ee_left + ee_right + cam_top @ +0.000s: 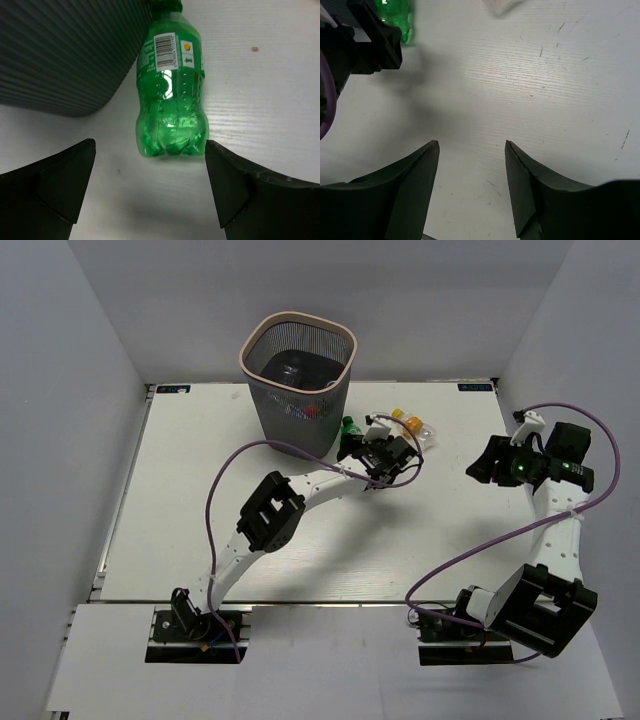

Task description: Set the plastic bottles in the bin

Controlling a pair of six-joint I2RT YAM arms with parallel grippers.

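Green bottle [170, 95]: lying on tabletop [560, 75] just right of bin [290, 410], base toward left pincer [150, 146], fingers wide apart, not touching. Right pincer [471, 145]: apart, gripping nothing, far right. Orange-capped bottles [410, 423] between.

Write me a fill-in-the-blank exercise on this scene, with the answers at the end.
1. The bottle lying in front of the left gripper is ____ in colour.
2. The left gripper's jaws are ____.
3. The wall of the dark bin is made of ____.
4. The right gripper holds ____.
Answers: green; open; mesh; nothing.
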